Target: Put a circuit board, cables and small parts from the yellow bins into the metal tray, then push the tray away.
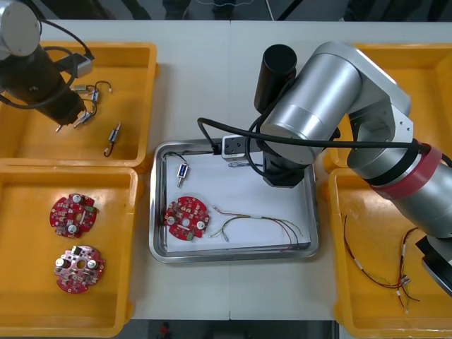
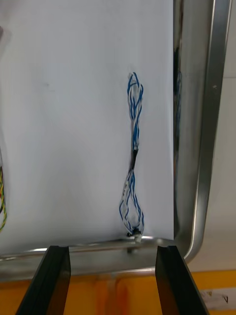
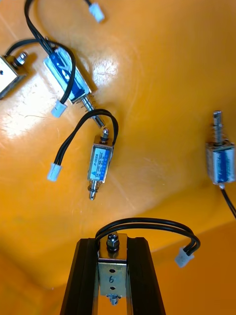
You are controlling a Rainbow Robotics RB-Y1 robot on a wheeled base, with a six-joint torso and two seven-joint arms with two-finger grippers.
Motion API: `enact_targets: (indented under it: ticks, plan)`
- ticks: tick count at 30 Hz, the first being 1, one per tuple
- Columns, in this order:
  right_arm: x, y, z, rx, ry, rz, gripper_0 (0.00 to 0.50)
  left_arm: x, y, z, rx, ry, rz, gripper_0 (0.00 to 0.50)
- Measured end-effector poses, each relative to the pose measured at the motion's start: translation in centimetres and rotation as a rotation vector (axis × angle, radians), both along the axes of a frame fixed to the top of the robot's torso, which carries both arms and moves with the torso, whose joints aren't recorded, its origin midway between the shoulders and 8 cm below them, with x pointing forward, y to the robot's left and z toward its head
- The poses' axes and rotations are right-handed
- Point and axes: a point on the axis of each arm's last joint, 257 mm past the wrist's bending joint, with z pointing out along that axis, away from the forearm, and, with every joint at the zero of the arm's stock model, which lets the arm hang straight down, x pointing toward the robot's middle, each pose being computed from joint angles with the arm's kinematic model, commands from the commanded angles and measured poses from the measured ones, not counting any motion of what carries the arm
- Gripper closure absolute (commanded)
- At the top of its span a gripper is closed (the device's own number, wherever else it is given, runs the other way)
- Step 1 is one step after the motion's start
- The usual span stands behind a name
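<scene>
The metal tray (image 1: 233,256) holds a round red circuit board (image 1: 185,217), a small metal part (image 1: 182,171) and a red and yellow cable (image 1: 261,224). A twisted blue and white cable (image 2: 132,157) lies on the tray's white floor near its rim (image 2: 211,123). My right gripper (image 2: 114,280) hangs open just above that cable's end, nothing between its fingers. Over the far left yellow bin (image 1: 134,56), my left gripper (image 3: 112,246) is shut on a small metal part (image 3: 112,273) with a black looped lead, raised slightly above the bin floor.
Several more small metal parts (image 3: 101,165) lie in the far left bin. The near left bin (image 1: 21,180) has two red circuit boards (image 1: 73,214). Red and yellow cables (image 1: 381,272) lie in the near right bin. My right arm (image 1: 318,99) covers the tray's far right corner.
</scene>
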Motion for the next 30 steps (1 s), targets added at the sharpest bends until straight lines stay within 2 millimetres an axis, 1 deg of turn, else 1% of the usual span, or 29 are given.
enact_targets:
  ticks: [3,6,9,11,14,17,19,25,27,30]
  plan:
    - [-0.3,-1.0,1.3,0.004,0.001,-0.037,0.0,-0.6,-0.6,1.5,0.017,-0.003,-0.021,0.499]
    - [0.1,-0.9,2.9,0.079,-0.023,-0.106,0.0,-1.1,-1.9,3.0,0.032,-0.013,-0.046,0.5]
    - [0.3,-0.8,4.4,0.166,-0.037,-0.184,0.0,-1.9,-3.3,4.2,0.026,-0.028,-0.02,0.5]
    - [0.5,-0.7,5.3,0.209,-0.053,-0.219,0.0,-2.5,-4.3,5.1,0.002,-0.043,0.047,0.5]
    - [0.5,-0.7,6.7,0.262,-0.081,-0.255,0.0,-3.5,-5.8,6.1,-0.065,-0.07,0.2,0.5]
    - [0.5,-1.1,7.6,0.313,-0.086,-0.307,0.0,-4.5,-7.5,6.6,-0.118,-0.086,0.314,0.5]
    - [0.5,-1.6,8.1,0.348,-0.081,-0.354,0.0,-5.0,-9.1,6.8,-0.141,-0.094,0.332,0.5]
    - [1.3,-4.3,10.0,0.43,-0.084,-0.471,0.0,-5.5,-15.3,7.0,-0.194,-0.117,0.215,0.5]
    - [1.4,-5.3,10.6,0.463,-0.082,-0.517,0.0,-5.6,-17.3,6.8,-0.21,-0.121,0.187,0.5]
    - [1.5,-7.0,11.1,0.53,-0.066,-0.615,0.0,-5.8,-19.5,6.2,-0.214,-0.133,0.178,0.5]
